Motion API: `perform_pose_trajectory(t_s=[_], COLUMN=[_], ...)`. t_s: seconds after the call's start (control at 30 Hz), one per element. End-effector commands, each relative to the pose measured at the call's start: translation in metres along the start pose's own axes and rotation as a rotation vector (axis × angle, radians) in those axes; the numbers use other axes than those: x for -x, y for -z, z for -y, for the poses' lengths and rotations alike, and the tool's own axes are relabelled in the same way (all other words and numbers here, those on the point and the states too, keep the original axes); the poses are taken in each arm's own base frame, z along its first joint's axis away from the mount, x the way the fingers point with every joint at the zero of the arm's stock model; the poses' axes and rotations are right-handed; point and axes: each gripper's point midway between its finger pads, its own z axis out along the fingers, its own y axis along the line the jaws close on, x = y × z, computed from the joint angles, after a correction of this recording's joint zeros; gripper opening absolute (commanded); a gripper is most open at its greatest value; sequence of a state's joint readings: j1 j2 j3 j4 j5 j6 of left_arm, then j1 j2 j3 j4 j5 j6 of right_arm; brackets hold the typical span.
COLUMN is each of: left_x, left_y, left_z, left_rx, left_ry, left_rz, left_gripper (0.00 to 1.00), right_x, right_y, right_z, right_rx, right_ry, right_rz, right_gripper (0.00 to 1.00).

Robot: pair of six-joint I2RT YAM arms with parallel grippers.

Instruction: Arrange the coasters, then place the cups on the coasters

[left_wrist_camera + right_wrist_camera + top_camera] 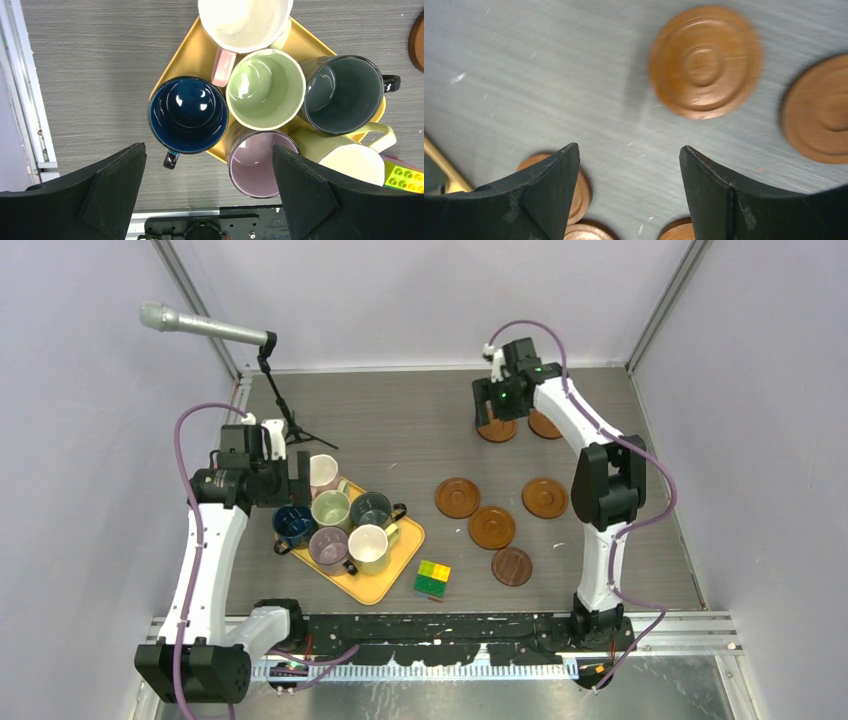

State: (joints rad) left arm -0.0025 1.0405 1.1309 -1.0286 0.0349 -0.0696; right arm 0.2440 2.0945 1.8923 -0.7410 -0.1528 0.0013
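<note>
Two reddish-brown coasters [497,428] [545,425] lie side by side at the far right of the table. My right gripper [497,410] hovers over the left one, open. In the right wrist view that gripper [628,150] holds nothing, and the coaster [705,61] lies beyond its fingertips. Three more coasters [458,497] [545,497] [492,527] and a darker one [512,566] sit mid-table. Several cups crowd the orange tray [385,583]: dark blue [188,114], light green [265,89], grey-green [344,93], mauve [257,165], cream [350,162], white-pink [244,22]. My left gripper [208,150] hangs open above them.
A yellow-green block [432,578] stands by the tray's right corner. A microphone on a small stand [282,405] is at the back left. Metal rails run along the table's left side [30,120] and near edge [450,625].
</note>
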Motion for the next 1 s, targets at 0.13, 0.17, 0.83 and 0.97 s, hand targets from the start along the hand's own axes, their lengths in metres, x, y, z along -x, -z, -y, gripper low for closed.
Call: perform_pose_trajectory(t_s=[0.13,0.17,0.83,0.97], left_x=[0.005,0.005,0.019,0.016], left_y=[0.006,0.007,0.021,0.019], left_z=[0.009,0.009,0.013,0.015], left_rx=[-0.055,-0.055,-0.078,-0.091], left_ry=[-0.025,-0.025,-0.074,-0.066], left_rz=[0.052,0.052,0.096,0.083], left_gripper=[1.0,1.0,1.0,1.0], right_x=[-0.076,-0.084,-0.143,-0.147], right_y=[0.003,0.002,-0.028,-0.04], right_z=[-0.087,-0.094,-0.093,-0.09], right_rx=[0.116,0.122,0.063,0.042], right_ry=[0.288,0.313,0.473,0.459], right_rz=[-0.163,-0.18,-0.335,-0.341], right_gripper=[0.78,0.78,0.78,0.77])
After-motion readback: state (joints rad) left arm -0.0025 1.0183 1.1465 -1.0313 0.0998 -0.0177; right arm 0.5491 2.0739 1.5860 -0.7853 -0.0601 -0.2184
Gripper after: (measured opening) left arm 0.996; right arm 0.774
